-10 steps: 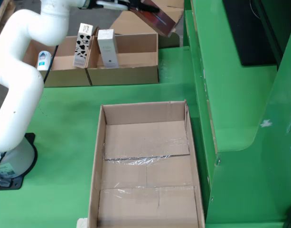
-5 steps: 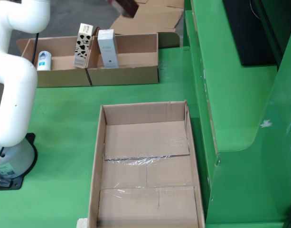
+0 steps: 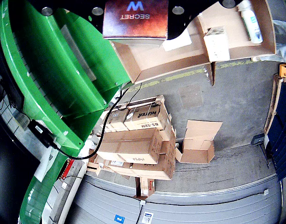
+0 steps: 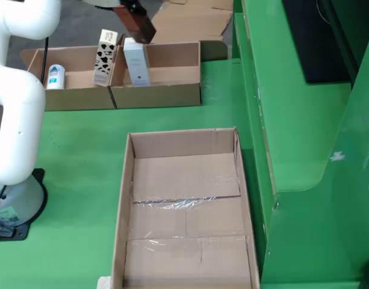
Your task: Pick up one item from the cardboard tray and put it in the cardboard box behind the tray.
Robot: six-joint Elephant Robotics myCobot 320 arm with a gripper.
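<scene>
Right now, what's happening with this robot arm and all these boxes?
A white robot arm is carrying a dark reddish-brown box in its gripper. The box hangs in the air above the back cardboard boxes, right over a white carton standing inside. A cow-patterned carton and a white bottle sit in the neighbouring box. The big cardboard tray in front looks empty, so the carried box is not set down yet.
</scene>
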